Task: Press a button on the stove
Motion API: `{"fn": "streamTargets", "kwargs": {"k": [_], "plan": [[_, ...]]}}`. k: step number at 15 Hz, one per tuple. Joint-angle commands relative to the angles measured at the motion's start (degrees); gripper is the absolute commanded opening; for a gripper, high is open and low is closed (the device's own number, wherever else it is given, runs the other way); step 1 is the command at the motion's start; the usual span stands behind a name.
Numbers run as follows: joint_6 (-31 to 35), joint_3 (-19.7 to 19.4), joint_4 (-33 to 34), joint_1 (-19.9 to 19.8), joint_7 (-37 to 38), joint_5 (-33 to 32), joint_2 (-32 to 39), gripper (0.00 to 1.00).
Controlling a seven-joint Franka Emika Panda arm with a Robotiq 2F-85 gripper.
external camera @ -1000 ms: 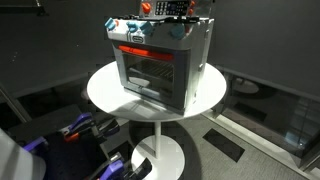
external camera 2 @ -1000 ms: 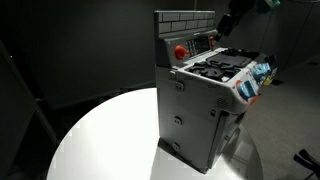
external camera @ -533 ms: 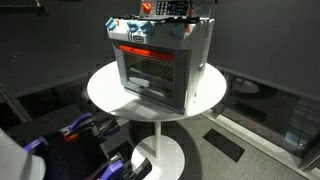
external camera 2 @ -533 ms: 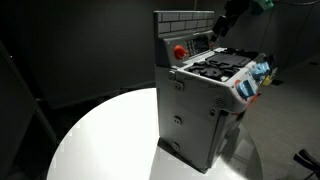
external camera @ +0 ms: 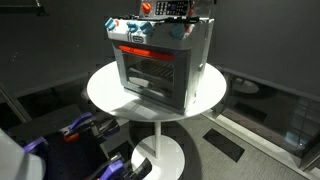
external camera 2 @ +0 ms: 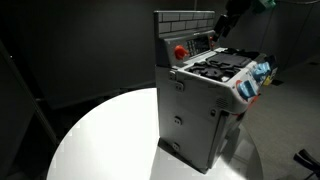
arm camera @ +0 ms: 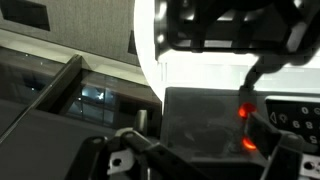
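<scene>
The grey toy stove (external camera: 158, 62) stands on a round white table (external camera: 105, 92), with its glass door and red handle bar facing the camera. In an exterior view the stove (external camera 2: 205, 100) shows its dark burners, a brick-patterned back panel and a red button (external camera 2: 180, 50). My gripper (external camera 2: 226, 22) hangs at the right end of that back panel, just above the stove top; it also shows in an exterior view (external camera: 183, 8). In the wrist view the gripper (arm camera: 195, 140) is close over a dark panel with two red glows (arm camera: 245, 113). The fingers stand apart with nothing between them.
The table (external camera 2: 100, 140) stands on a single pedestal with a round foot (external camera: 160, 155). Dark walls surround it. Blue, black and orange equipment (external camera: 80, 130) lies on the floor beside the pedestal. Blue-white knobs (external camera 2: 258, 75) sit at the stove's front.
</scene>
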Motion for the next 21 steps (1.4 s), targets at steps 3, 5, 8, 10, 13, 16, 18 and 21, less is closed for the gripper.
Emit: {"fn": "streamTargets", "kwargs": {"k": [3,5,8,10,13,16,18,21], "plan": [[-10.35,0.02,-3.23,-1.34,-3.65,4.90,-6.25,1.00],[-15.26,-0.53,-4.58,-1.43,-3.19,4.34,-8.59,1.00],[-23.06,-1.43,-7.14,-1.67,-2.15,2.57,-12.34,1.00],[-27.19,-2.02,-8.92,-1.95,-1.71,2.35,-14.65,1.00],[-31.90,-2.75,-12.75,-2.34,-1.14,1.59,-18.92,1.00],[-33.97,-3.10,-16.26,-2.58,-0.32,-0.43,-22.70,1.00],[-34.76,-3.30,-18.08,-2.63,0.03,-1.60,-24.64,1.00],[-34.57,-3.64,-17.33,-2.12,-0.97,-0.99,-23.31,1.00]]}}
